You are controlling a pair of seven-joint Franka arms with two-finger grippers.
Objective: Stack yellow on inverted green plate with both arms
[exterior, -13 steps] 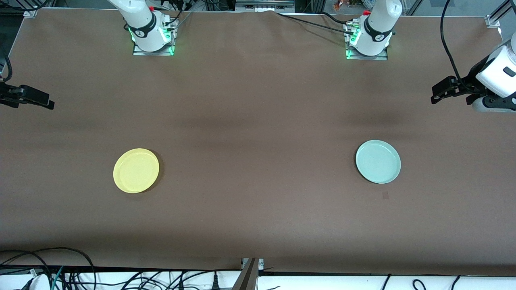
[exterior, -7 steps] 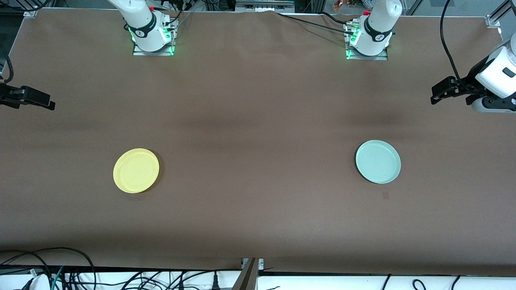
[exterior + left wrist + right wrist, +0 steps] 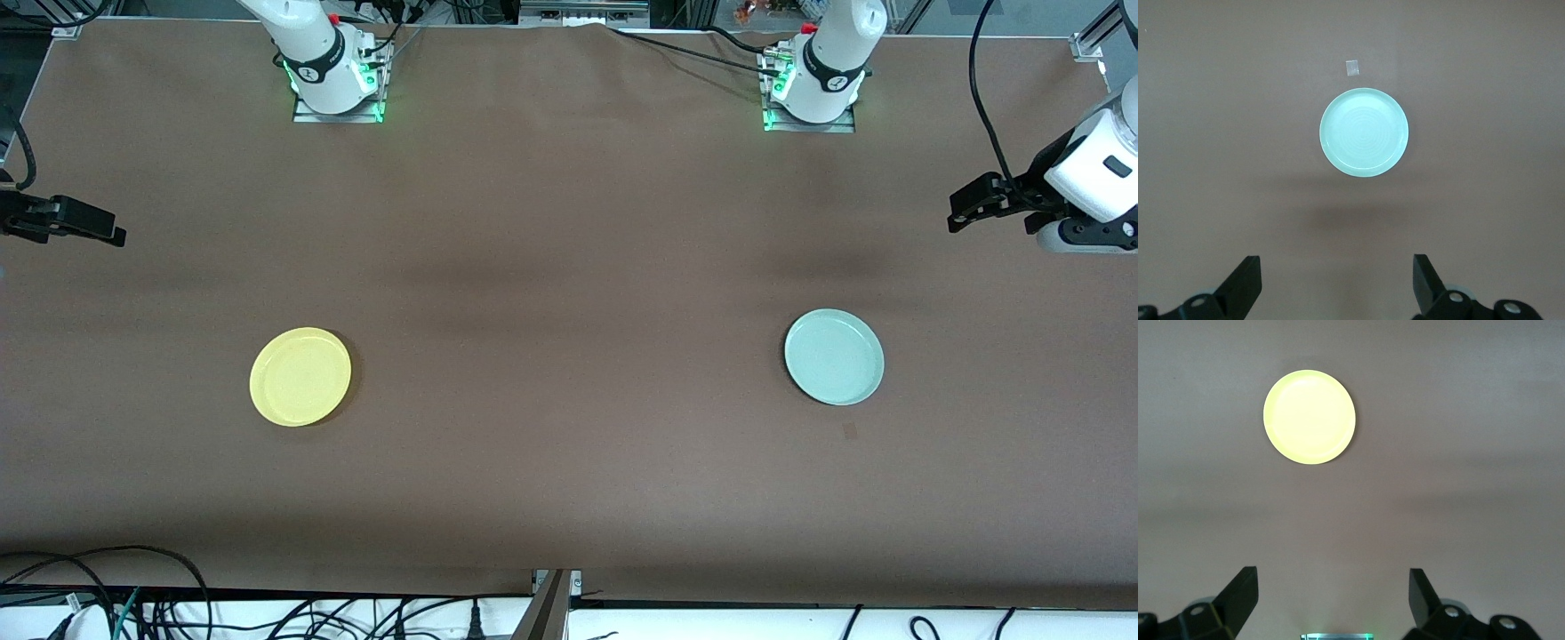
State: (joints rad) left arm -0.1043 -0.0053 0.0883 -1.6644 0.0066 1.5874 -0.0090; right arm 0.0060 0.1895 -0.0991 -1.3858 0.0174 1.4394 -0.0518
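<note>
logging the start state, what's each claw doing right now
Left claw: open, empty, up over the table's left-arm end.
Right claw: open, empty, up over the table's right-arm end.

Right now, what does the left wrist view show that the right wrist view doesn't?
Only the left wrist view shows the green plate, rim down, with a small pale tag on the cloth beside it, and the open left gripper. Only the right wrist view shows the yellow plate, a green light and the open right gripper. Both show the brown table cover.
</note>
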